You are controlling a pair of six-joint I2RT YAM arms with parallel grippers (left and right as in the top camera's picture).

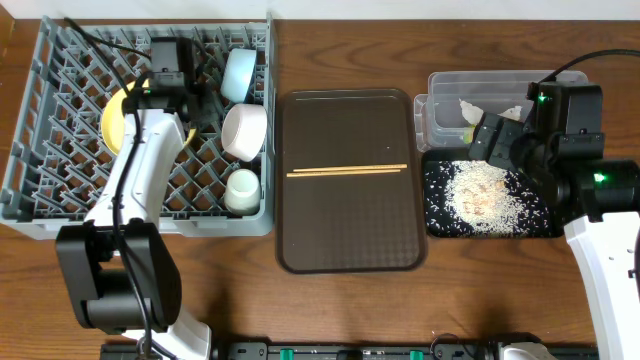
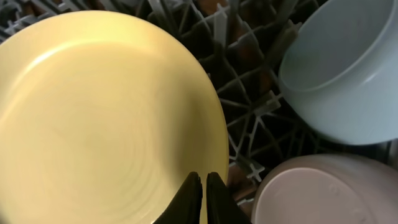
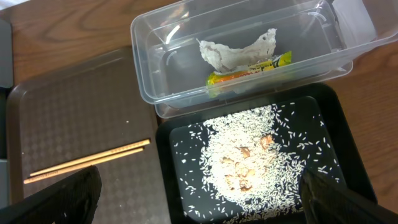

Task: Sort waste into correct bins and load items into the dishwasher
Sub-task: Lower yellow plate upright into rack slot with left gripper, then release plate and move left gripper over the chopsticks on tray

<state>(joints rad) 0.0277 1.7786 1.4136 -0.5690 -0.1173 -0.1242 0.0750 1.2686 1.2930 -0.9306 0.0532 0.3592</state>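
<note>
The grey dish rack point(image 1: 40, 200) holds the yellow-green plate point(image 1: 113, 120), light blue bowl point(image 1: 240, 75), white bowl point(image 1: 245, 130) and white cup point(image 1: 242, 190). My left gripper point(image 1: 155, 98) is over the rack. In the left wrist view its fingers point(image 2: 203, 186) are shut in front of the plate's point(image 2: 99, 124) face, near its rim. My right gripper point(image 3: 205, 199) is wide open and empty above the black tray point(image 3: 186, 186) of rice and scraps point(image 3: 249, 155). The clear tub point(image 3: 143, 31) holds the tissue point(image 3: 233, 53) and the wrapper point(image 3: 249, 71).
A brown serving tray point(image 1: 350, 220) lies between the rack and the bins, with a pair of chopsticks point(image 1: 345, 170) on it. In the overhead view the black tray point(image 1: 435, 225) lies just in front of the clear tub point(image 1: 445, 85), at the table's right.
</note>
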